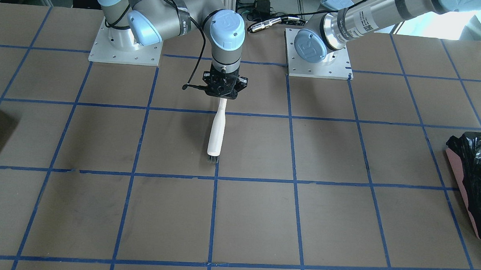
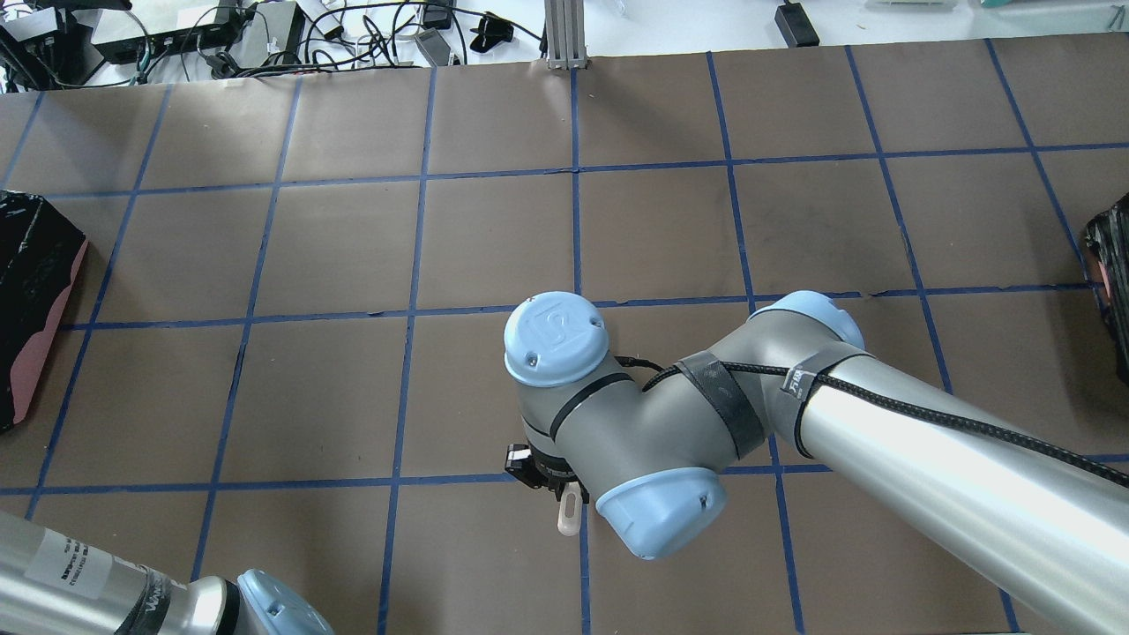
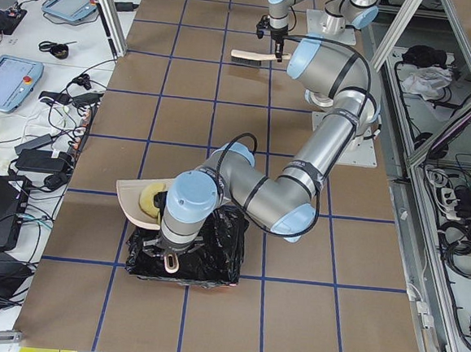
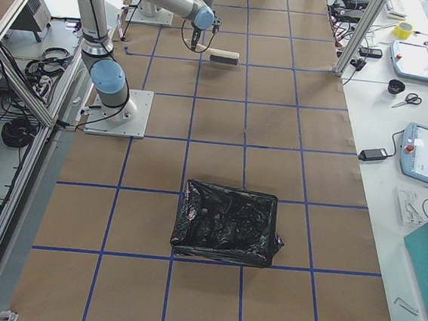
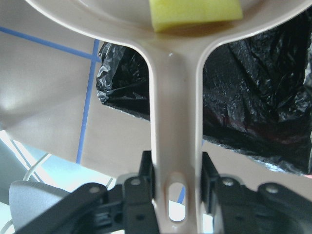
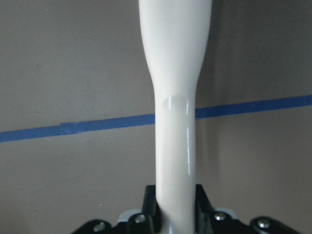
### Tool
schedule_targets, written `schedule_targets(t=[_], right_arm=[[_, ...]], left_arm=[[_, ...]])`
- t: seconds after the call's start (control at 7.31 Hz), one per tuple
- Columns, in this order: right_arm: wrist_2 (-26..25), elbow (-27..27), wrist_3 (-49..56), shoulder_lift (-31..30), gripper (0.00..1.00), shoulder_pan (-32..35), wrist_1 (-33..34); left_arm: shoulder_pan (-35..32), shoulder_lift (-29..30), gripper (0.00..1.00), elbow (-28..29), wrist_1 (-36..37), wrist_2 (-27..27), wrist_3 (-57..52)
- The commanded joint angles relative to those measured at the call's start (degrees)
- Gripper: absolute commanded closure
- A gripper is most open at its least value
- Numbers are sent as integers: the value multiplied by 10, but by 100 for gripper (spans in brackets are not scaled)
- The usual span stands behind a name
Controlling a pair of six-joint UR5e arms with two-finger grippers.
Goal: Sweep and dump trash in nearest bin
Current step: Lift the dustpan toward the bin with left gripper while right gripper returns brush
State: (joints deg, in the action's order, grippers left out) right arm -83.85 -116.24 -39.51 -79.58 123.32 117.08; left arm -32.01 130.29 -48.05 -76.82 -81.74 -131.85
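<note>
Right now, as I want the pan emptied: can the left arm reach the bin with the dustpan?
Probably yes: the left gripper holds the dustpan by its handle above the open bin, and nothing shows between them.

Brown desk (image 1: pixel 329 155) gridded with blue tape (image 1: pixel 263 179). On it stand two metal base plates (image 1: pixel 106 56) at the robot's edge, a pink, black-lined bin (image 2: pixel 35 265) at its left end and a black container (image 2: pixel 1113 291) at its right end.

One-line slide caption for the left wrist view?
Left end effector grips the dustpan by its handle, a sponge block in the pan, the bin below.
</note>
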Motion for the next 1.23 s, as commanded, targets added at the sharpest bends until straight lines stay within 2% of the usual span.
schedule_targets(t=[0.0, 0.14, 0.27, 0.41, 0.55, 0.68, 0.96, 1.09], right_arm=[[2, 0, -2, 2, 100, 0, 5], [2, -1, -2, 2, 93, 0, 4], [3, -1, 0, 2, 80, 0, 5], [3, -1, -2, 3, 28, 0, 6], [1, -1, -5, 3, 0, 0, 7], [1, -1, -5, 2, 0, 0, 4], [-9, 3, -5, 2, 0, 0, -2], [-17, 5, -4, -4, 0, -3, -2]], left_arm=[[5, 20, 100, 4, 77, -2, -52], [5, 20, 100, 1, 113, -6, -93], [6, 18, 100, 5, 121, -27, -106], [6, 19, 100, 4, 161, -33, -109], [6, 21, 100, -1, 191, -62, -109], [5, 6, 100, -24, 219, -99, -117], [5, -15, 100, -92, 336, -107, -160], [-5, -27, 100, -107, 364, -152, -167]])
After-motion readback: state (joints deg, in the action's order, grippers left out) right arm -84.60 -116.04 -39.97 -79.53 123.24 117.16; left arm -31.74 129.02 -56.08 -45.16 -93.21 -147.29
